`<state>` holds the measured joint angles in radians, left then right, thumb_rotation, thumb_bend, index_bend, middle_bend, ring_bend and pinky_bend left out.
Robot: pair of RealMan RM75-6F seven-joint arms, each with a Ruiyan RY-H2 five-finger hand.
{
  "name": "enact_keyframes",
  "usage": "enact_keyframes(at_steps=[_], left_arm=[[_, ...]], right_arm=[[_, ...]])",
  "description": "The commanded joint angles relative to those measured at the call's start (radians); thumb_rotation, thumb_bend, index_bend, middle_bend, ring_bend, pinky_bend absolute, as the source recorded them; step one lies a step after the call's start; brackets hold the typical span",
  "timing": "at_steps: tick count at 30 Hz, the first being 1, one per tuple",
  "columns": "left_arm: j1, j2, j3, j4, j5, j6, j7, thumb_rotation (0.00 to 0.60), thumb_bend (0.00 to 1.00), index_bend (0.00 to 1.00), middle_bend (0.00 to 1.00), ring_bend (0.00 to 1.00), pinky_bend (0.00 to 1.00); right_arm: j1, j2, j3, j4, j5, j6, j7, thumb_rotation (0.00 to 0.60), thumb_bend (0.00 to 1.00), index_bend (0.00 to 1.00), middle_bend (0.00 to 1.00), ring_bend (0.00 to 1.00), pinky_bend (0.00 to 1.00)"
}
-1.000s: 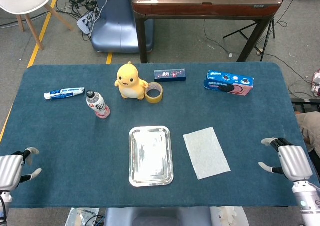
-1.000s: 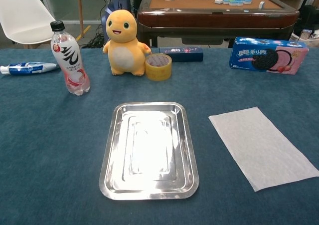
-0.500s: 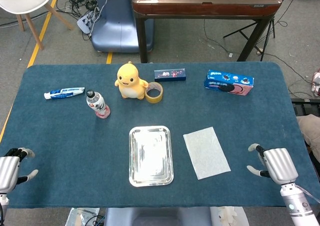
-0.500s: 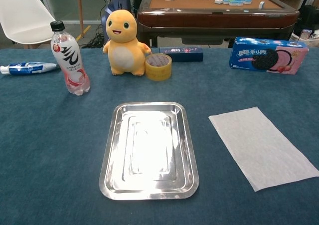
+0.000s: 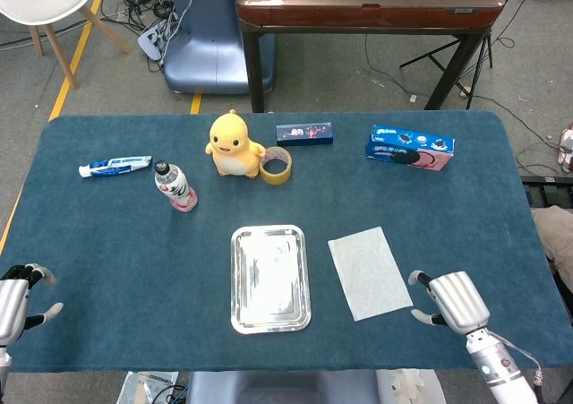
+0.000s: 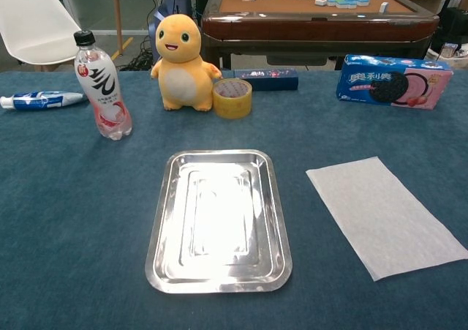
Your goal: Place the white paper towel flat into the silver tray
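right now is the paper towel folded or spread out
Spread out. The white paper towel lies as one flat sheet on the blue table, right of the silver tray, with all corners showing and no fold lines visible.

I saw the white paper towel (image 5: pixel 370 272) lying flat and unfolded on the blue table cover, a rectangle skewed a little off the table's edges, just beside the silver tray (image 5: pixel 269 278) on its right. I had the tray empty, shiny, rectangular with rounded corners and a raised rim, sitting level near the front edge, its long side running front to back.
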<state>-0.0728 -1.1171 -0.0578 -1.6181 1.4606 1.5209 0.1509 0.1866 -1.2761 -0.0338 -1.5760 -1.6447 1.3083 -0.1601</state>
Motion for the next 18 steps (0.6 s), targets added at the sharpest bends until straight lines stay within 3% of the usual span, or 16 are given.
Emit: enact_keyframes(at_steps=[1, 18], left_arm=[[0.002, 0.004, -0.002, -0.003, 0.0, 0.005, -0.004, 0.6, 0.07, 0.54, 0.46, 0.38, 0.68], [0.01, 0.025, -0.011, -0.019, -0.011, 0.013, -0.026, 0.6, 0.07, 0.55, 0.46, 0.38, 0.68]], right_arm=[[0.01, -0.021, -0.008, 0.01, -0.008, -0.016, -0.014, 0.6, 0.0, 0.44, 1.0, 1.0, 1.0], [0.048, -0.113, -0.035, 0.1, -0.038, -0.061, -0.036, 0.6, 0.0, 0.44, 1.0, 1.0, 1.0]])
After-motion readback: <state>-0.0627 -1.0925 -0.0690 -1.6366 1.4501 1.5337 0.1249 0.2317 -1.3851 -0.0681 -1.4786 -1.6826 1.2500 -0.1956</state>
